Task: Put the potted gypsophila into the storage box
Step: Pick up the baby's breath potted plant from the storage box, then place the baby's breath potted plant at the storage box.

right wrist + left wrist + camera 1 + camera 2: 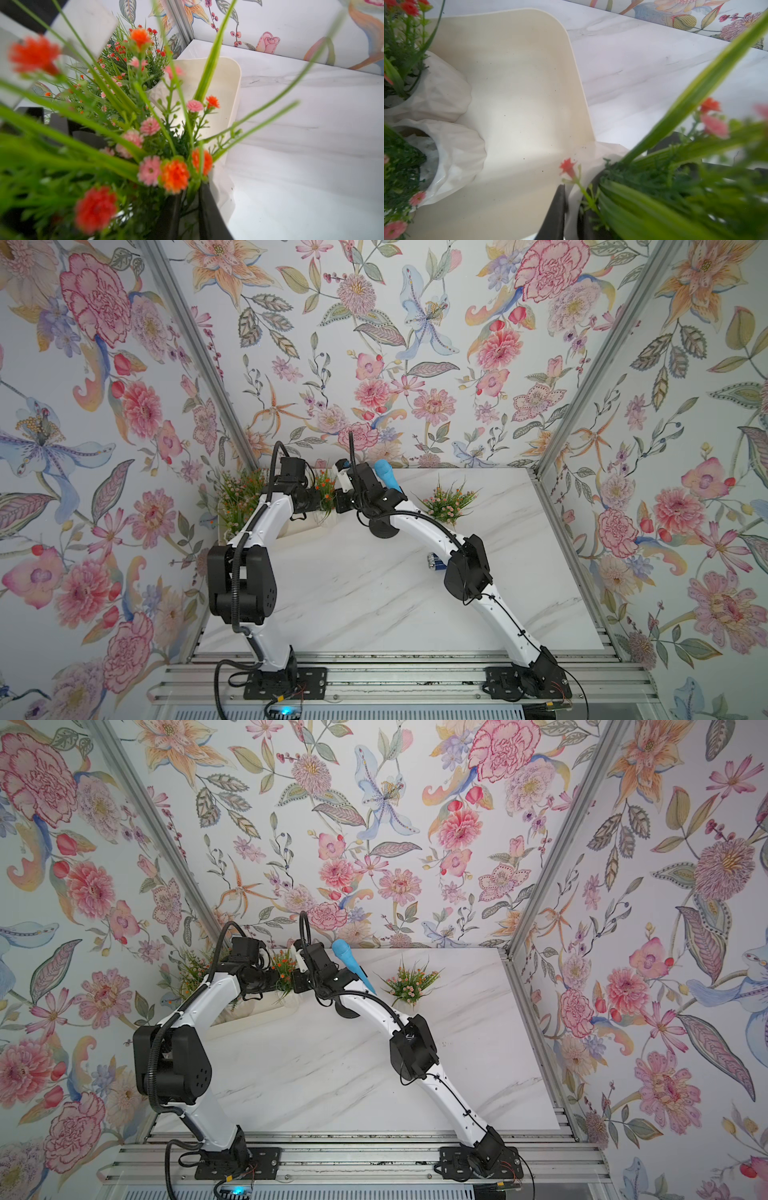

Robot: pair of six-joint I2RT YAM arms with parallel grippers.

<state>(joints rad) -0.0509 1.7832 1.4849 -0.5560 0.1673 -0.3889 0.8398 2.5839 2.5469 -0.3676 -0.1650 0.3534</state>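
The held potted gypsophila is judged to be light: a small white ribbed pot filled with thin artificial leaves. The pot looks stiff and smooth, so some slipping between the fingers must be expected. If it is ceramic, it could chip when it is set down hard. The long green blades and the fine stems with tiny pink and orange flowers are soft and bend away. They give no hold and should not be squeezed. The best place to take hold is the pot's rim, with one finger inside and one outside.

This is how it is taken now. The left gripper is closed narrowly on the rim, and the white wall is pinched between its dark fingers. The right gripper is also narrow at the same pot, but whether it presses or only stands there cannot be told.

The plant is placed directly between the two grippers, which face each other across it. The storage box, cream-white with rounded corners, lies just beyond the left gripper. Whether its wall touches the pot cannot be said. One pot and a second pot stand inside it, further from that gripper. A lone plant is seen on the worktop, well apart from both grippers, on the right arm's side.
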